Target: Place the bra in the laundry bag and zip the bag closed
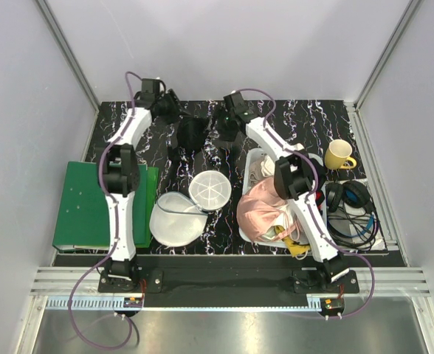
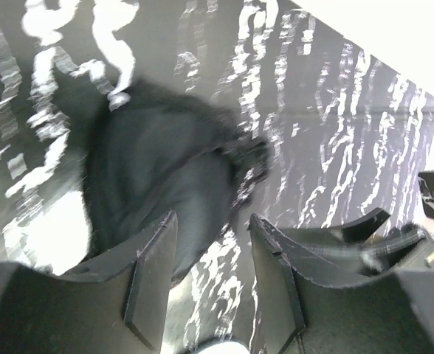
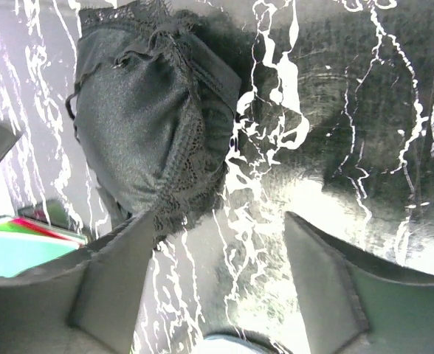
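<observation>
The black bra (image 1: 190, 134) lies bunched on the black marbled table at the back, between my two grippers. My left gripper (image 1: 171, 108) is open just to its left; in the left wrist view the bra (image 2: 158, 169) lies by the left finger, reaching in between the jaws of the gripper (image 2: 209, 221). My right gripper (image 1: 226, 127) is open just to its right; in the right wrist view the lacy bra (image 3: 147, 118) sits above the left finger of the gripper (image 3: 217, 217). The round white mesh laundry bag (image 1: 177, 220) lies open near the front, its ribbed round panel (image 1: 209, 189) flipped up.
A green board (image 1: 91, 206) lies at the left. A white basket (image 1: 252, 166) holds a shiny pink garment (image 1: 265, 210) to the right of the bag. A yellow mug (image 1: 339, 155) and black headphones with cables (image 1: 353, 210) are at the far right.
</observation>
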